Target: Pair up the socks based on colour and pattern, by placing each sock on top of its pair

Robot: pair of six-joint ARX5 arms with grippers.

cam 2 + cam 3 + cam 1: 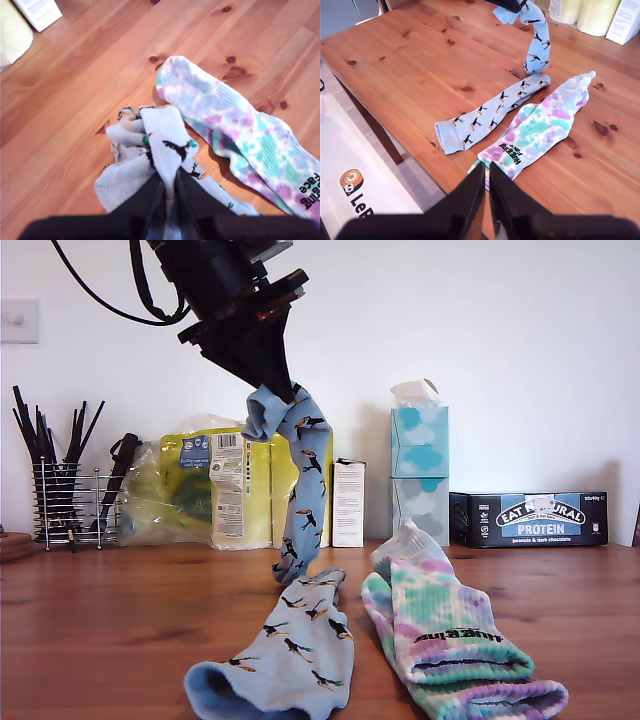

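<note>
My first gripper (pixel 283 383), upper centre of exterior view, clamped on hanging bird sock (pixel 301 490). Flat bird sock (pixel 290 645) directly below, lower centre, long axis toward camera; toe ends touching. Tie-dye socks (pixel 450 640) beside, lower right. My second gripper (pixel 487 177) together, empty, farther.

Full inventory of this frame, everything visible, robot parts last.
Bird-print socks: 2, light blue; hanging sock from my first tool, flat sock on table.
Tie-dye socks: green-purple-white, stacked, number unclear; exterior view's right.
Table: 1, wood.
Wire holder: 1, black sticks; exterior view's left.
Yellow packages: at back.
White carton: 1.
Tissue boxes: 2, stacked.
Protein box: 1, dark.
First tool: shut on hanging sock.
Second tool: shut, empty.
</note>
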